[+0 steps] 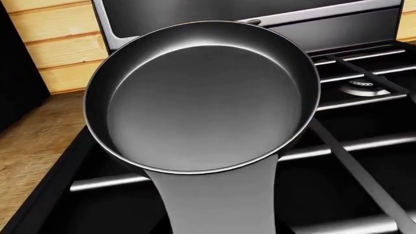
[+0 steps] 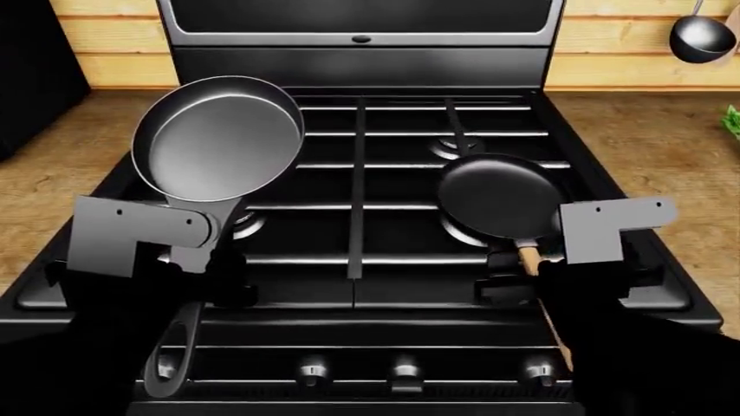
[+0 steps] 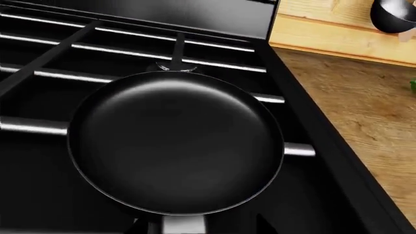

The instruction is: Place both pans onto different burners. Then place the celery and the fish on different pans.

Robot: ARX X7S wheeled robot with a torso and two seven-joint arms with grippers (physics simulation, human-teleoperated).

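We hold a pan in our left arm over the black stove (image 2: 359, 286). Our left gripper (image 2: 191, 260) grips the loop-ended handle of the grey-looking pan (image 2: 217, 139), which is tilted, its bowl over the left side of the grates (image 2: 356, 208) and partly past the stove's left edge; we cannot see how far the fingers stand apart, but they appear closed on the handle. In the left wrist view this pan (image 1: 204, 97) fills the picture, with a far burner (image 1: 364, 87) showing beyond its rim. Our right gripper (image 2: 526, 269) is at the wooden-handled pan (image 2: 500, 196), fingers open around the handle; that pan lies level over the right near burner. A burner head (image 2: 453, 149) shows just beyond it. A scrap of green celery (image 2: 732, 121) peeks in at the right on the wooden surface (image 2: 647, 139), and a ladle (image 2: 702, 36) hangs on the far wall. We cannot see the fish.
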